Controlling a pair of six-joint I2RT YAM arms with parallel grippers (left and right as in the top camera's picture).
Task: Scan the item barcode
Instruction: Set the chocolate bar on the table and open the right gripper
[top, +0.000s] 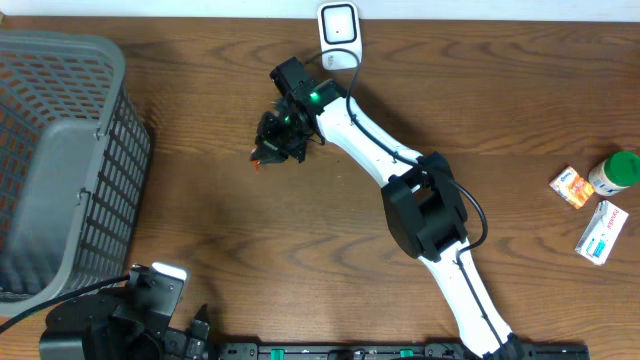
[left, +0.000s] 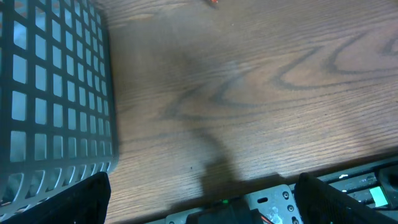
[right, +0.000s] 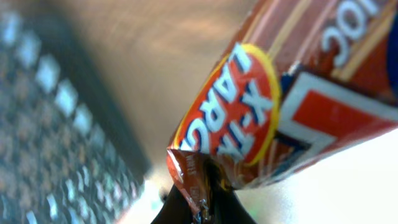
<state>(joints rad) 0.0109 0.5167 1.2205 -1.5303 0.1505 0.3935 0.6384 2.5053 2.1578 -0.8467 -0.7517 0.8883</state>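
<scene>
The item is a red snack packet (right: 267, 118) with a yellow-rimmed "X-TRA LARGE" oval. My right gripper (right: 208, 190) is shut on its lower crimped corner. In the overhead view the right gripper (top: 282, 132) hangs over the back middle of the table, and only a small red tip of the packet (top: 259, 156) shows under it. A white scanner (top: 339, 26) stands at the back edge, just right of and behind that gripper. My left gripper (left: 202, 202) is open above the table's front left, with nothing between its fingers (left: 84, 199).
A grey mesh basket (top: 60, 150) fills the left side, and its wall (left: 56, 87) is close to the left gripper. At the far right lie a small orange box (top: 572, 187), a green-lidded bottle (top: 615, 172) and a white box (top: 601, 232).
</scene>
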